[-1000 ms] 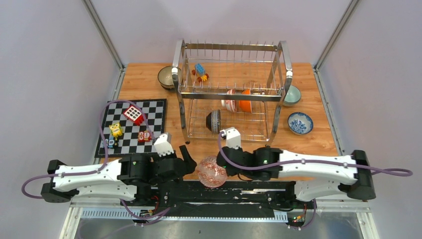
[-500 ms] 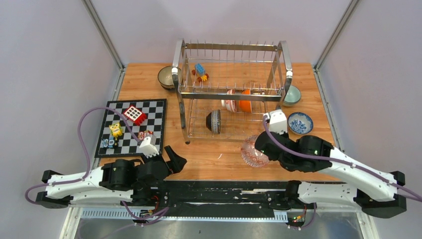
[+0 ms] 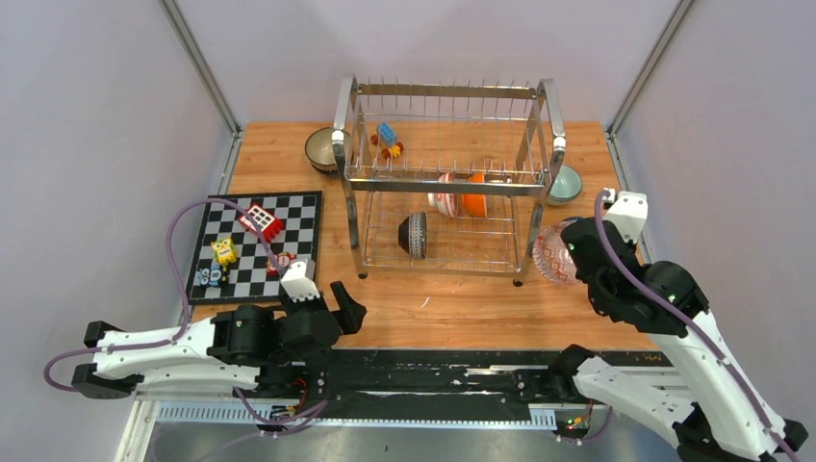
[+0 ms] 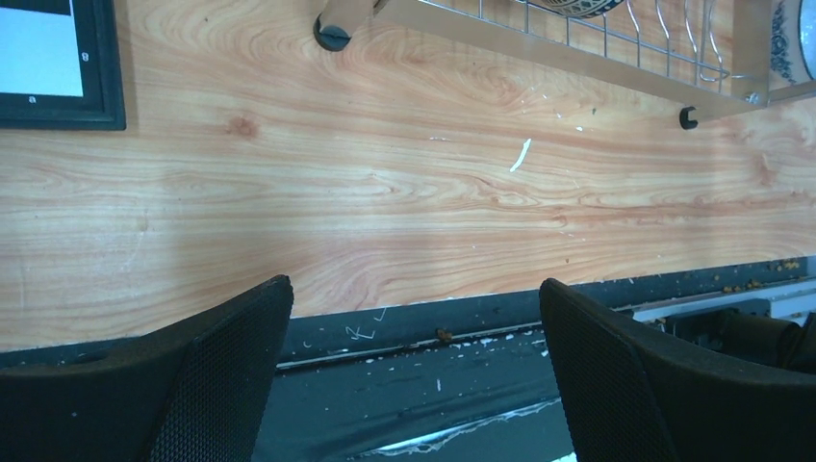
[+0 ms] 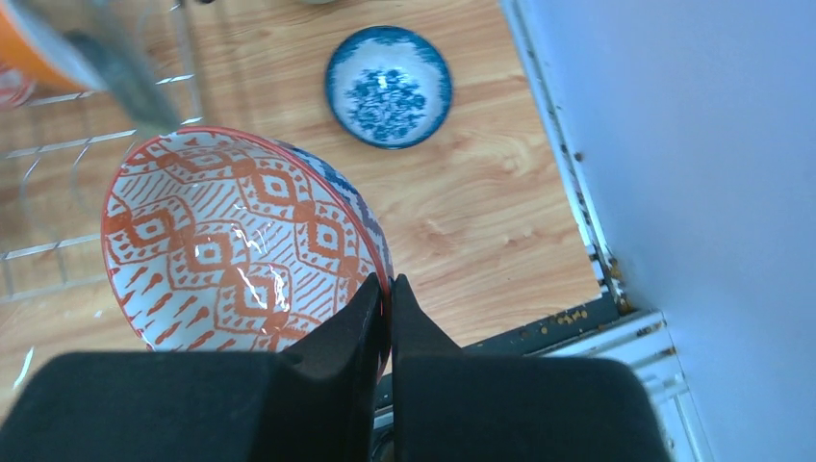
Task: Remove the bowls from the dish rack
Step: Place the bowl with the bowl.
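Note:
The chrome dish rack (image 3: 447,183) stands at the back middle of the table. On its lower tier a dark striped bowl (image 3: 414,234) stands on edge; an orange-white bowl (image 3: 473,195) and a red-white bowl (image 3: 445,195) sit further back. My right gripper (image 5: 388,289) is shut on the rim of a red patterned bowl (image 5: 231,241), held tilted above the table just right of the rack (image 5: 58,192). Beyond it a blue-white bowl (image 5: 388,86) lies on the wood. My left gripper (image 4: 414,289) hangs open and empty over the table's front edge.
A brown bowl (image 3: 320,149) sits left of the rack and a mint green bowl (image 3: 568,183) at its right. Toy blocks (image 3: 388,138) lie on the upper tier. A chequered board (image 3: 255,247) with several toys lies at the left. The side wall (image 5: 674,144) is close on the right.
My right arm has swung the red patterned bowl from the front centre to the right side of the rack. The left arm drew back a little and stays open.

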Robot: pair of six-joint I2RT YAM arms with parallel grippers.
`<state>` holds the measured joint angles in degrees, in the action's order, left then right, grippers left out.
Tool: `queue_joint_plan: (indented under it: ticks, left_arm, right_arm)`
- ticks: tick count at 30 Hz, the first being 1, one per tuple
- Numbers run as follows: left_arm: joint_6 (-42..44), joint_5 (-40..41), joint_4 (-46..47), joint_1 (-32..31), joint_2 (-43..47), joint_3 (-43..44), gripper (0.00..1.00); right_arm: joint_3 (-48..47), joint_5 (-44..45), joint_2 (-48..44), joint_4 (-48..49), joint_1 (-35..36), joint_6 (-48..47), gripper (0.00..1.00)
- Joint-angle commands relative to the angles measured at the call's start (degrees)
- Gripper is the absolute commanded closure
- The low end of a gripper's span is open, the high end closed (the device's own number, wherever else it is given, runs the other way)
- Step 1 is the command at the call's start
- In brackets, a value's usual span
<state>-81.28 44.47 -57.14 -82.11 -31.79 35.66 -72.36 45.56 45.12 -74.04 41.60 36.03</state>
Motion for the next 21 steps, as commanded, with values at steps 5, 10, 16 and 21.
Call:
queue_joint_plan:
  ticks: [5,10,16,21]
  left_arm:
    - [4.6,3.38,1.64,-0.16,-1.8,2.44,0.0]
    - [5.17,3.19,1.42,-0.16,-0.51,1.45,0.0]
    - [4.69,3.18,2.15,-0.16,3.55,-1.16,0.0]
    - [5.48,2.96,4.43,-0.16,6.62,-3.75,0.0]
  right_arm:
    - [2.97,-6.43,0.47,14.06,-23.19,-5.84,0.98]
    - [7.98,-23.51,3.38,22.16,-44.54,-2.23,0.98]
    - [17.06,-26.97,1.92,32.74,-52.0,6.33,0.98]
    - [25.56,-32.14,-0.25,46.03,-53.99,8.01,0.98]
